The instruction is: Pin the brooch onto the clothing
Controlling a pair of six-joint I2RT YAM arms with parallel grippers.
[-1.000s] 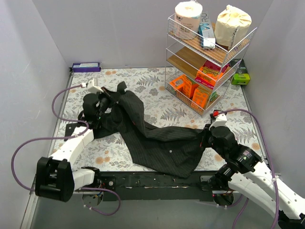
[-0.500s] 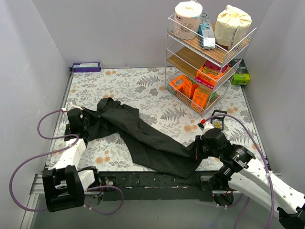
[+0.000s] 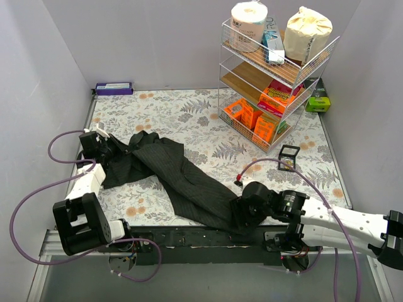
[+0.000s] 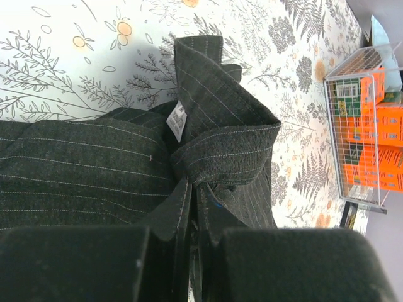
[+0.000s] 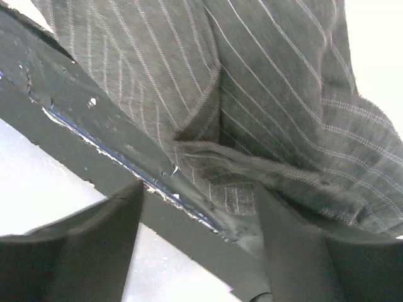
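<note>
Left gripper (image 4: 194, 214) clenched on shirt (image 3: 189, 179), right gripper (image 5: 198, 195) spread about its hem (brooch not seen): a hard pull may drag shirt off table (image 3: 208, 126).

Overhead overview; two wrist close-ups, shirt (image 3: 189, 182) shared

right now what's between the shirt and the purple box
Only bare flowered table cover, shown in the top view; the shirt and the purple box lie apart.
</note>
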